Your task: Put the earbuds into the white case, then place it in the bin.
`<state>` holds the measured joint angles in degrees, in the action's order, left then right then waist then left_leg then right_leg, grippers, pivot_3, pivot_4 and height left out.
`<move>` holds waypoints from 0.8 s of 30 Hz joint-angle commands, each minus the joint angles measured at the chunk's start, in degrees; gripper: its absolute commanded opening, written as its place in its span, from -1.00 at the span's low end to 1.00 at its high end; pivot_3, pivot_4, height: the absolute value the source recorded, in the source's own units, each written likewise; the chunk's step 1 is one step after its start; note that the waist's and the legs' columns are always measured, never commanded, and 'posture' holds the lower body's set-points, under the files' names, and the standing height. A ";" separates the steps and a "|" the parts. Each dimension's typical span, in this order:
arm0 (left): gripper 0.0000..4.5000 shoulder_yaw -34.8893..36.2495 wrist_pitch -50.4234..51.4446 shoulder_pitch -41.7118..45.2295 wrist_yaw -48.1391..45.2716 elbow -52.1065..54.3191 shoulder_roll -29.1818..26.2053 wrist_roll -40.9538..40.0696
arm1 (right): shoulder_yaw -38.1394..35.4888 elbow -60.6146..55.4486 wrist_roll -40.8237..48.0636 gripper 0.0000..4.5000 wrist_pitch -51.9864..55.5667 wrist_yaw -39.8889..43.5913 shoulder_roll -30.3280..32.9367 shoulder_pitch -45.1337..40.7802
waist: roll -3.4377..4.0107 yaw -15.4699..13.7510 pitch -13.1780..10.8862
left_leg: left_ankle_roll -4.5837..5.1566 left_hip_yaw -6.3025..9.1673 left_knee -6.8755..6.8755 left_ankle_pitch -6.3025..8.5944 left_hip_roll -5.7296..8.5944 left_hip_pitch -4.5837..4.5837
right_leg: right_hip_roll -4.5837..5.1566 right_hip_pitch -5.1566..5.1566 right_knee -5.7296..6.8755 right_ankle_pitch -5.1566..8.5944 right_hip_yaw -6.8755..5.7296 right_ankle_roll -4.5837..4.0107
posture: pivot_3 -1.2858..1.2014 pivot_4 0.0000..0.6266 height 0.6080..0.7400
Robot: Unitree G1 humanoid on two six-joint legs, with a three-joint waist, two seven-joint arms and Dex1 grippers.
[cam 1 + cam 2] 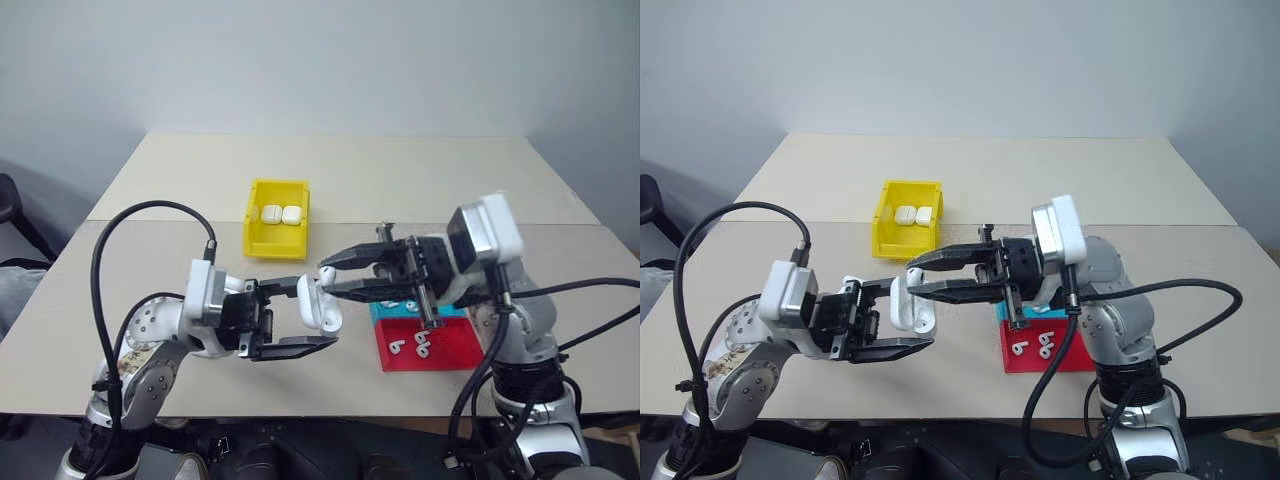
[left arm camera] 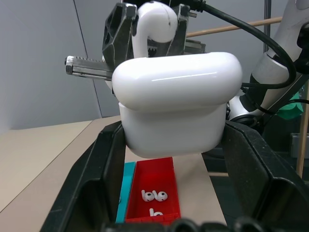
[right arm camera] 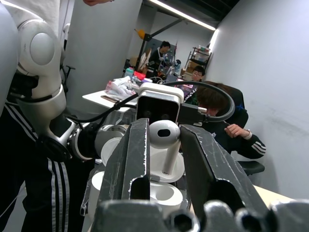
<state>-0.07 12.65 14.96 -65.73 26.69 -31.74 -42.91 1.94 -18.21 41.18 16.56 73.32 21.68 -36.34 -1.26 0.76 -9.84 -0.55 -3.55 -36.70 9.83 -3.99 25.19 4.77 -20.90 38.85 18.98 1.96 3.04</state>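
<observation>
I am gripping the white case (image 1: 322, 305) in my left gripper (image 1: 300, 318), jaws clenched on its two sides, and holding it up off the table (image 1: 180, 180) so its open mouth is facing my other arm. That is why it is sitting out in mid-air, well in front of the yellow bin (image 1: 274, 238) and just to the left of the red tray (image 1: 452, 350): the wells have to be reachable from the side. My right gripper (image 1: 325, 279) is pinching one earbud (image 3: 164, 137) between its fingers, jaws closed on it, right at the case's opening. The earbud's rounded head is sitting at the fingertips, and its stem, the long axis, is pointing toward the well beneath, which I judge to be the right line for seating it. More earbuds (image 1: 410, 346) are lying in the red tray, and two closed cases (image 1: 281, 214) are resting inside the bin.
</observation>
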 commanded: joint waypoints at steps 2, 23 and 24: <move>0.21 -0.11 -0.54 -0.11 0.43 2.31 0.52 -0.31 | 0.77 0.76 -1.30 -0.49 -2.48 0.67 0.27 0.47 | 0.00 -0.01 0.00 | 0.00 0.00 0.00 0.00 0.00 0.00 | 0.00 0.00 0.00 0.00 0.00 0.00 | 0.03 -0.52 1.00; 0.21 -0.61 -1.61 -0.05 0.07 1.07 1.41 1.33 | 1.68 3.41 -4.13 -0.07 -7.49 3.69 2.94 1.34 | 0.00 -0.01 0.00 | 0.00 -0.01 0.02 0.00 0.00 0.00 | 0.00 -0.02 -0.02 0.00 0.01 0.00 | 0.03 -0.52 1.00; 0.21 -0.57 -1.33 -0.22 0.23 0.77 1.28 1.51 | 1.26 3.23 -3.98 -0.07 -7.58 3.83 3.35 1.25 | 0.00 -0.01 0.00 | 0.00 -0.01 0.02 0.00 0.00 0.00 | 0.00 -0.02 -0.02 0.00 0.01 0.00 | 0.03 -0.52 1.00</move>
<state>-0.95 12.55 14.33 -65.71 26.51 -30.82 -40.87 3.74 -14.07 37.19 10.21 76.94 24.25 -34.53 -1.26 0.75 -9.84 -0.55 -3.56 -36.69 9.83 -3.99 25.19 4.77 -20.92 38.83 18.98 1.97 3.03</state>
